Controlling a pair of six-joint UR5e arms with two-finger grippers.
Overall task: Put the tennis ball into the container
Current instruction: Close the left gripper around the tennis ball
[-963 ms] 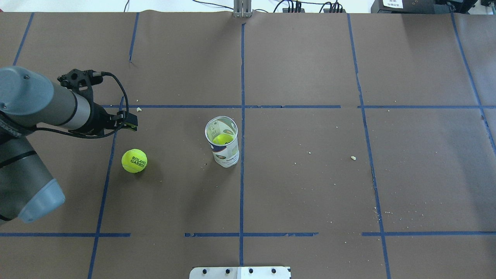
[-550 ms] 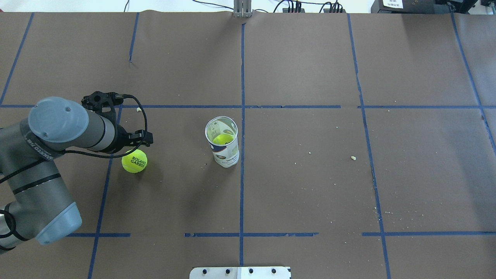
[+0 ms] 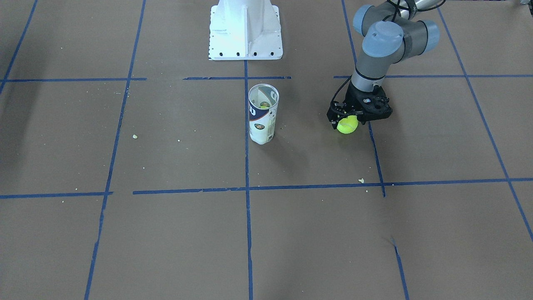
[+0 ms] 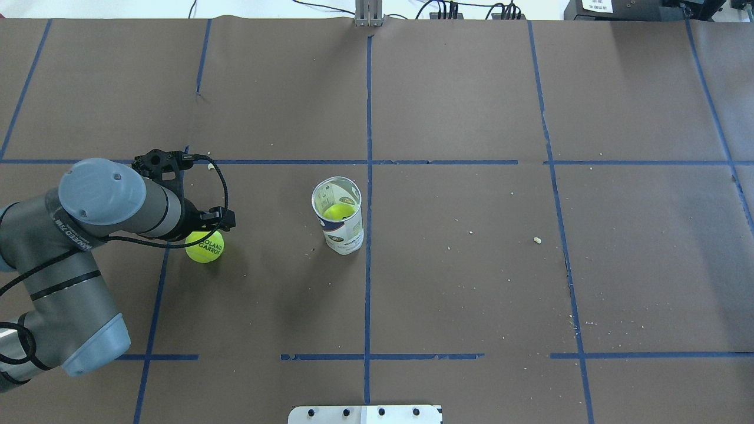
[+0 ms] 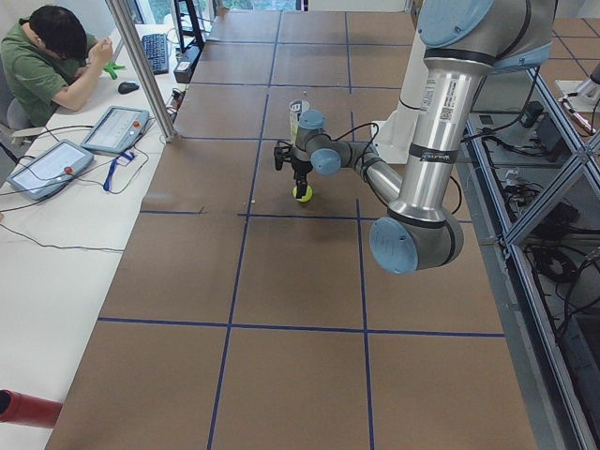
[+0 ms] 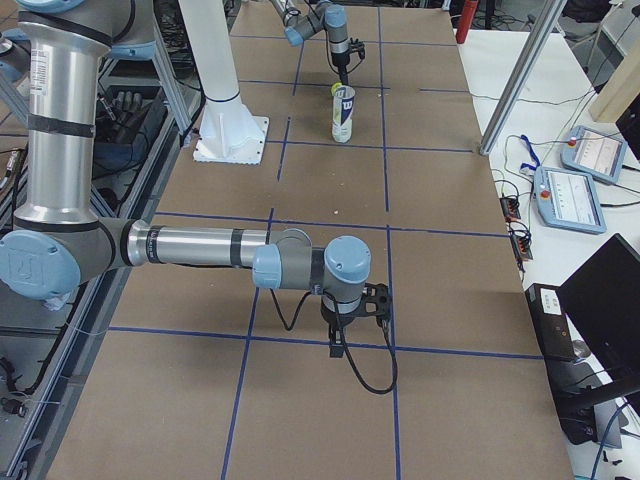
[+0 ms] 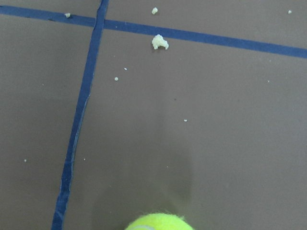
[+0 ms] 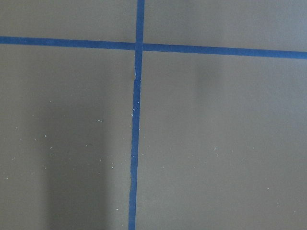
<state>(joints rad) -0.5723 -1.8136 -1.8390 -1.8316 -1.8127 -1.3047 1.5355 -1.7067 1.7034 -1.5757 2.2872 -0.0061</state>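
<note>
The tennis ball (image 4: pixel 204 249), yellow-green with dark lettering, lies on the brown table at the left; it also shows in the front-facing view (image 3: pixel 347 126) and at the bottom edge of the left wrist view (image 7: pixel 158 223). My left gripper (image 3: pixel 349 118) hangs directly over it, open, with a black finger low on each side of the ball's top. The container (image 4: pixel 339 221) stands upright near the table's middle, open at the top, with another yellow-green ball inside. My right gripper (image 6: pixel 350 322) shows only in the exterior right view, low over bare table; I cannot tell its state.
The white pedestal (image 3: pixel 245 29) stands at the robot's side of the table. Blue tape lines (image 4: pixel 368 265) cross the brown paper and small crumbs (image 4: pixel 536 239) are scattered on it. An operator (image 5: pixel 47 56) sits at a side desk.
My left arm has swung in toward the ball and come down; its gripper now covers the ball's top. Ball and container have not moved.
</note>
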